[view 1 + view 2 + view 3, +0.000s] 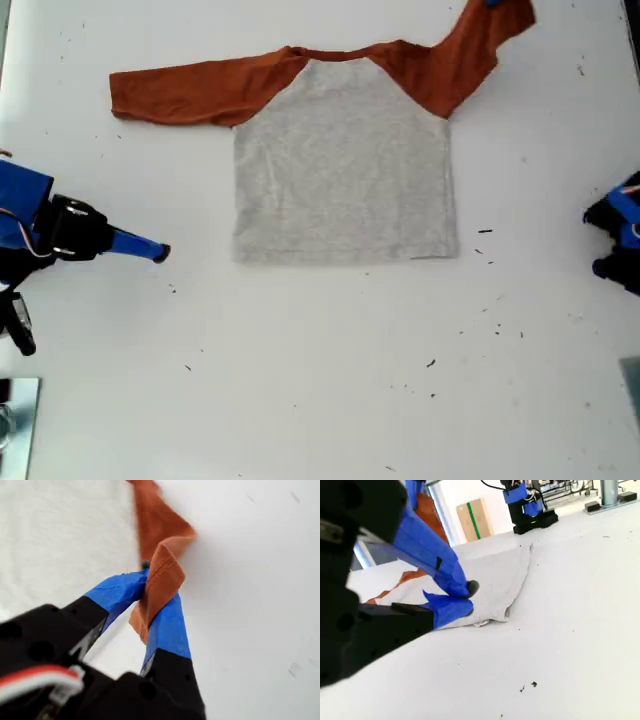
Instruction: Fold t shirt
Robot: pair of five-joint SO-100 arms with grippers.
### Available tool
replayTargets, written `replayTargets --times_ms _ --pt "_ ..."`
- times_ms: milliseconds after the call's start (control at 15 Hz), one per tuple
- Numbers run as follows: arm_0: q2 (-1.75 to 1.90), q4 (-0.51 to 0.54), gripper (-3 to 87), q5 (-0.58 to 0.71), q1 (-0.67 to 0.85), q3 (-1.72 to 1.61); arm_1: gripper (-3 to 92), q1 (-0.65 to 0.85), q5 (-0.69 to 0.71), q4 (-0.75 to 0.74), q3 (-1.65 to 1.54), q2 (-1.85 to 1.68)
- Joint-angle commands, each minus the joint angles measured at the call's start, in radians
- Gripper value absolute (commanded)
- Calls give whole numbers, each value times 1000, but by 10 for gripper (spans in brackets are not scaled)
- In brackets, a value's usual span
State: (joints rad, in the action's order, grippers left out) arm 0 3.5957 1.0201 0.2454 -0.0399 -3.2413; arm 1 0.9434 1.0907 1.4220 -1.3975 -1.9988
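So the t shirt (340, 160) is lying flat on the white table (320, 400), grey body in the middle toward the far side, one rust-orange sleeve (190, 92) stretched out to the exterior view's left. The other sleeve's cuff (161, 582) is pinched between the jaws of my first gripper (155, 592) at the far edge, exterior view's right, lifted, I'd guess so it can swing over the body for the first fold. My second gripper (462, 597) sits low on the exterior view's left, well off the hem, jaws nearly together and holding nothing. Plenty of bare table near the hem (345, 258) for moving.
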Motion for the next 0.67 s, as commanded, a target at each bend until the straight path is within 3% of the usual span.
replayTargets --times_ms 0,67,200,400,600 --pt "9 0 -3 2 11 -9 33 -275 -135 -66 121 18" --pt "9 0 -3 2 17 -9 36 -388 -187 -124 123 52" --pt "9 0 -3 0 12 -9 283 -583 -213 -192 195 155" --pt "9 0 -3 -2 21 -9 245 -611 -279 -155 190 110" --pt "9 -2 -3 -2 17 -8 143 -502 -290 -158 -222 -164"
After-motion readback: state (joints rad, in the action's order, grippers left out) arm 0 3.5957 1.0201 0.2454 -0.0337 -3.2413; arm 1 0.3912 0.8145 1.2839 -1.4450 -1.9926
